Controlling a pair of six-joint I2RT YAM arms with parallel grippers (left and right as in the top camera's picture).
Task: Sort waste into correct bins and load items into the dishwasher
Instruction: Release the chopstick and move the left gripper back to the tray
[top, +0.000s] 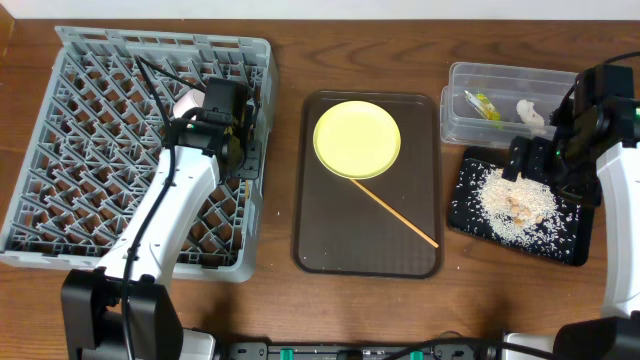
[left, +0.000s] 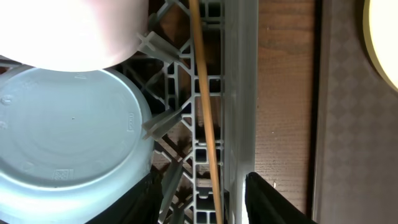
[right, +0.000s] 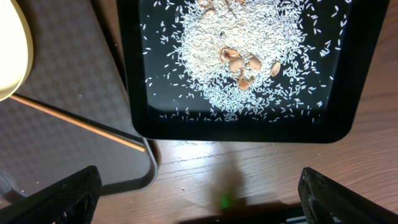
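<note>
Left arm (top: 170, 215): white links reach from the near table edge up across the dish rack (top: 100, 40) to the middle of its right side.
Left gripper (left: 199, 183): points down at the rack's right wall. Its dark fingers (left: 267, 199) stand well apart with nothing clamped. The first chopstick (left: 205, 106) runs between them and touches neither.
First chopstick: thin, straight, pale wood, lying along the inside of the rack wall.
Light blue bowl (left: 62, 143): in the rack just beside the first chopstick. Smooth plastic, round, underside with moulded marks facing the wrist camera.
White bowl (left: 68, 31): glossy, just beside the blue bowl and overlapping its rim in this view.
Rack: grey plastic lattice with upright pegs.

Right arm (top: 600, 110): folded over the right side of the table, wrist above the black tray (right: 236, 134).
Right gripper (right: 199, 174): fingers (right: 62, 196) spread wide, holding nothing.
Black tray: flat, glossy, raised rim. It holds a heap of whitish rice (right: 205, 56), scattered thin toward the edges, with a few tan bits (right: 239, 62) on top.

Clear tub (top: 452, 100): just behind the black tray. It holds the green-and-yellow wrapper (top: 483, 104) and the crumpled white paper scrap (top: 530, 115).
Serving tray (top: 330, 240): dark brown, finely textured. It carries the round pale yellow plate (top: 357, 139) and the second chopstick (top: 393, 212), which lies on a diagonal.
</note>
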